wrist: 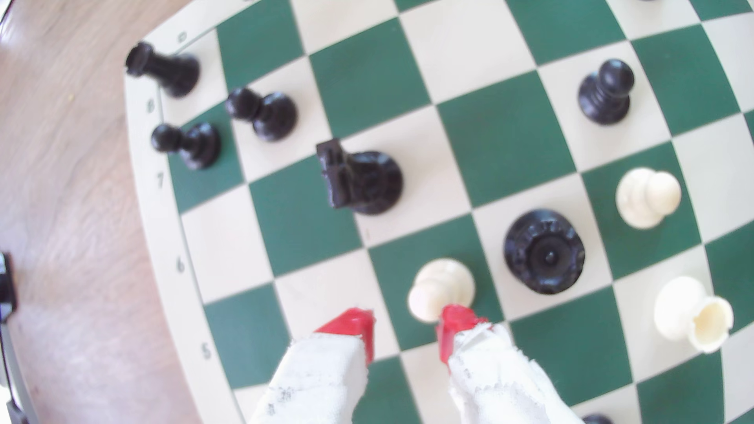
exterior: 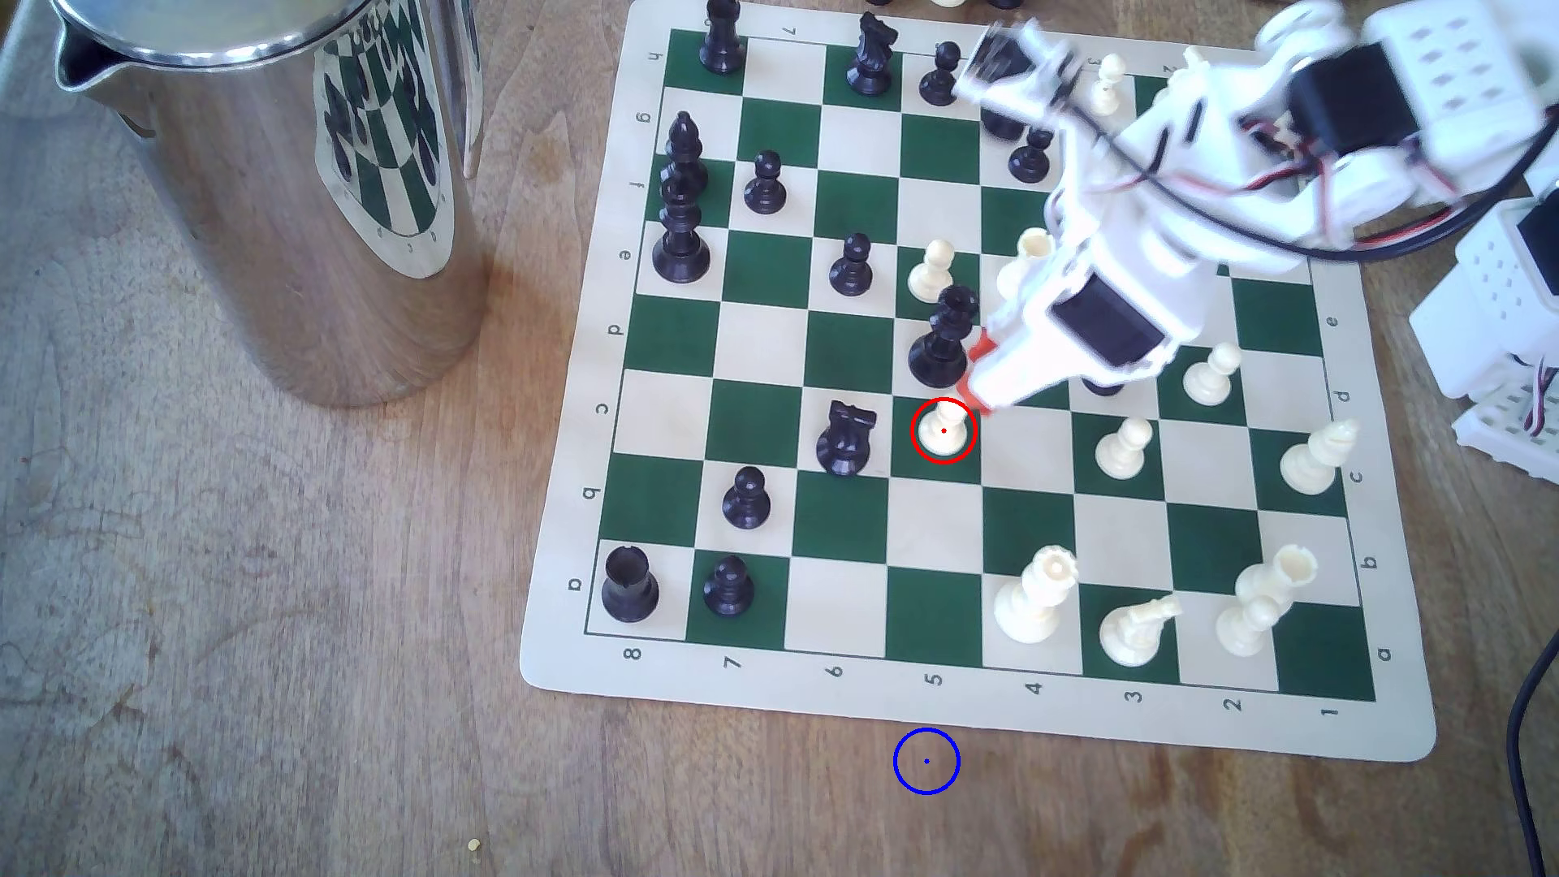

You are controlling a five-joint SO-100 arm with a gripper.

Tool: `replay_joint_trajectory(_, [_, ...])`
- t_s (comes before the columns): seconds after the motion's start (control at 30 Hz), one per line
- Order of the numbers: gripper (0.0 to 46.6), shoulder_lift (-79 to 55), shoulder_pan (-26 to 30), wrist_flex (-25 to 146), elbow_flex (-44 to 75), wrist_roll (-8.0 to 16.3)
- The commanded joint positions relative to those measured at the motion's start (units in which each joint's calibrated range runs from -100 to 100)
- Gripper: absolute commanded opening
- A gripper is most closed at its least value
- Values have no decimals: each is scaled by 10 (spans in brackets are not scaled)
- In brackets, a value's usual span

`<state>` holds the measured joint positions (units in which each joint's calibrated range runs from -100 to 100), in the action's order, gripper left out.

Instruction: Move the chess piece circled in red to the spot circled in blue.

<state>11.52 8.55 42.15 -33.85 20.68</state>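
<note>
- While the gripper (exterior: 979, 396) is held spread, nothing pinched between its red-tipped fingers (wrist: 351, 322), the cream pawn (exterior: 943, 426) is left standing upright on a green square of the chessboard (exterior: 557, 641), inside the red ring, with the gripper just off it at about two o'clock in the exterior view.
- In the wrist view one red tip is seen at the pawn's (wrist: 442, 285) edge, while the other is well off to the side; whether contact is made cannot be told. If the jaws are closed from here, the pawn is likely to be pushed sideways or tipped rather than caught.
- A tall black piece (exterior: 943, 341) is stood on the next square, at twelve o'clock from the pawn in the exterior view, and a black knight (exterior: 845, 438) at nine o'clock. Either could be struck if the fingers are shifted or lowered carelessly.
- The blue ring (exterior: 926, 761) is drawn on bare wood beyond the board's edge, at six o'clock from the pawn. That path is crossed by open squares, so a weak grip on the ball head is judged the main risk during carrying.
</note>
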Motion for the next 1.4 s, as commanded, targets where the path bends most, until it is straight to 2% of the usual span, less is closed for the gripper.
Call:
replay_joint_trajectory(0.0, [104,-12,-5,-16,56,0])
replay_joint_trajectory(0.13, [121,-35,-7,-29,57,1])
replay_joint_trajectory(0.63, [123,-69,-9,-51,59,1])
replay_joint_trajectory(1.1, [53,-84,-1,-52,64,0])
replay_joint_trajectory(1.27, [5,-85,2,-52,65,-1])
replay_joint_trajectory(1.37, [3,-84,4,-52,65,-1])
